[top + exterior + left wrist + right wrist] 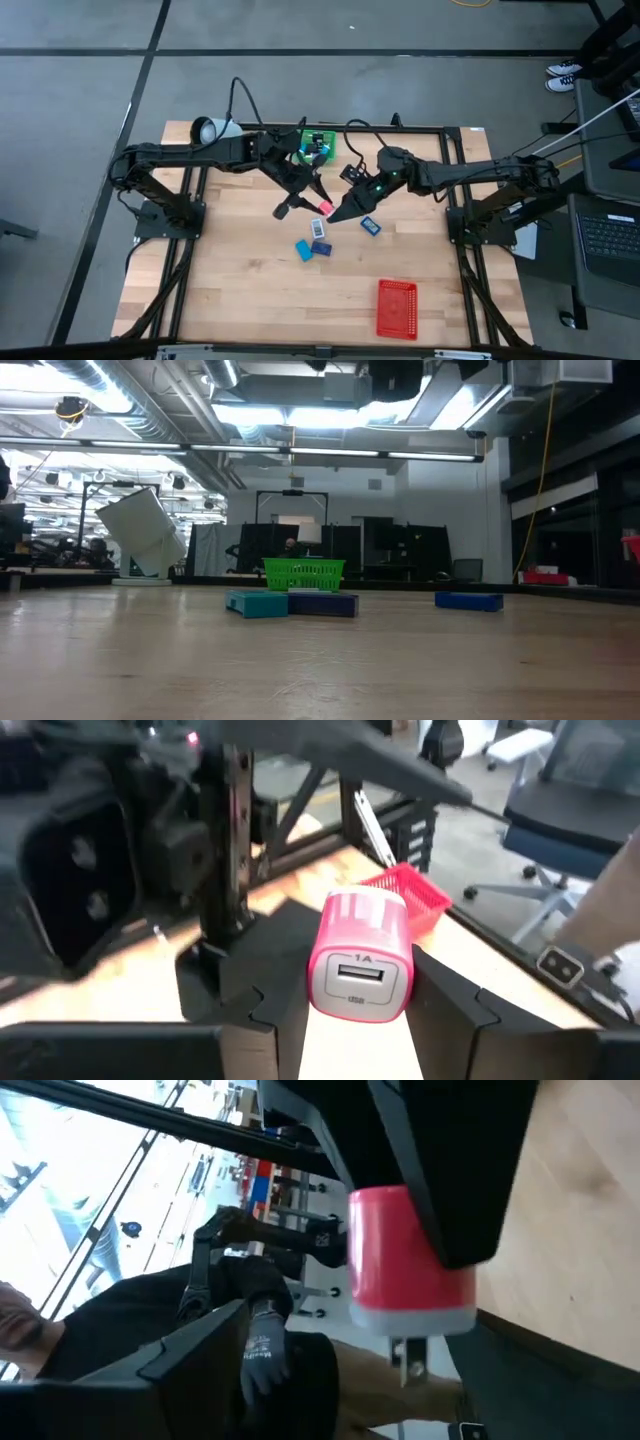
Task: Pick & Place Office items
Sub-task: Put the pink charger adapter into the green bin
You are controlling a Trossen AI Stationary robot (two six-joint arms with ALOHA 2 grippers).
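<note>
From above, both arms reach in to the middle of the wooden table [240,290]. The left gripper [322,207] and the right gripper [335,215] meet just beside each other over the boards. A tiny pink charger [325,208] shows between them. Blue office items [304,250] lie near, a little toward the front of the table. A dark blue piece [370,226] lies beside the right arm. The green mesh tray [318,144] sits at the back, under the left arm. The red mesh tray [397,308] sits well apart, near the front.

From table height, no gripper shows. A teal block [258,603] and a dark blue block [323,604] lie touching. Another blue block [469,600] lies apart from them.

The left wrist view shows the pink charger [360,954] clamped between the left arm's fingers [448,1010]. Its USB hole faces the camera. It looks small, light, hard and smooth, so it may slip. Its flat sides are the best place to squeeze.

In the right wrist view, the charger [410,1260] hangs with metal prongs [410,1358] pointing out. A dark finger [440,1170] presses its side. The right jaws look apart, with the charger between them.
</note>
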